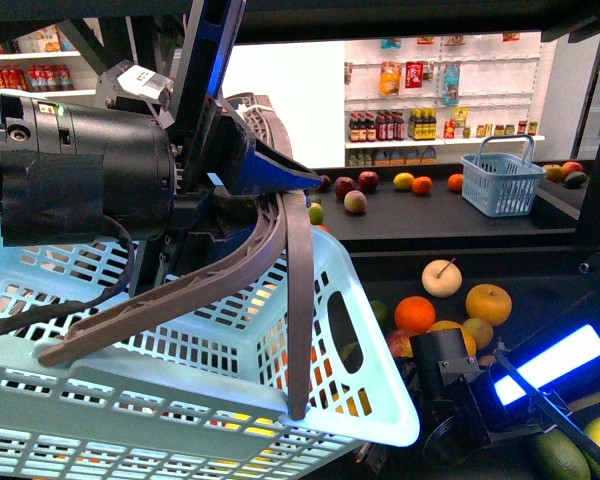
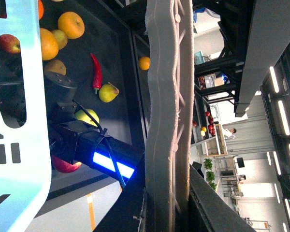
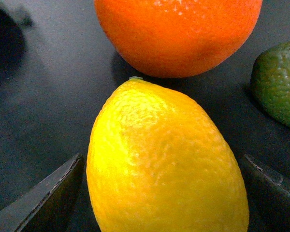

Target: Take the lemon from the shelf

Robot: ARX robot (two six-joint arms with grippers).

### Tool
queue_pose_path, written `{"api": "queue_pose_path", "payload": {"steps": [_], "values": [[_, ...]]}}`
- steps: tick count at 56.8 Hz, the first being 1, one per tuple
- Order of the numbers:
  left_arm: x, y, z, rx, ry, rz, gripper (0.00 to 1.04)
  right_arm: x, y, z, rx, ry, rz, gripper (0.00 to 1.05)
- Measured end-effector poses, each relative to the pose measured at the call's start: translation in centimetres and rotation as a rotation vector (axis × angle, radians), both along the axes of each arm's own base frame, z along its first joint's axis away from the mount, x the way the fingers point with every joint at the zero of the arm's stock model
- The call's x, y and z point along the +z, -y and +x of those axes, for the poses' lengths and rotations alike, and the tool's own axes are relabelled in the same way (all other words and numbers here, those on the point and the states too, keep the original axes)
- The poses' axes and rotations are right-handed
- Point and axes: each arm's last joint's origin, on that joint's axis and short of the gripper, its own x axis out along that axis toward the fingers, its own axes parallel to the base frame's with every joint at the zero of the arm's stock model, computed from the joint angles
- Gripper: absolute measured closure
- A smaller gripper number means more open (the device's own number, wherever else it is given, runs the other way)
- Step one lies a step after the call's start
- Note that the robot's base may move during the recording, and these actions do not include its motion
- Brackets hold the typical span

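Left gripper clenched on the basket handle, well left of the lemon. Right gripper spread, one jaw either side of the lemon, which lies on the shelf just beside an orange. Approach judged complete; closing and lifting remain.

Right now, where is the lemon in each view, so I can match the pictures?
Front: the lemon is low right, a yellow sliver mostly hidden above the right tool.
Left wrist: a yellow patch beside the basket, partly hidden by that tool.
Right wrist: fills the centre, between the tool's fingers.
Shared landmark: the orange just beyond it.
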Motion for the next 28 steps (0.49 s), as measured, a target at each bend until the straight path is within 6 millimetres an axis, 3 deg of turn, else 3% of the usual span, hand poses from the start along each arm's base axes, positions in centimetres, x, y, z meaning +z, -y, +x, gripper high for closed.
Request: {"api": "queue_pose_path", "payload": {"steps": [10, 22, 28], "values": [[0.0, 0.0, 0.0, 0.0, 0.0, 0.0, 0.92, -0.2, 0.0, -0.1, -0.006, -0.022, 0.011, 0.33], [0.0, 0.0, 0.0, 0.0, 0.0, 0.0, 0.92, 0.7, 1.1, -1.1, -0.063, -0.015, 0.045, 0.36], [0.0, 0.0, 0.0, 0.0, 0.0, 0.0, 0.92, 3.2, 2.8, -1.8, -0.137, 0.021, 0.079, 0.38]]}}
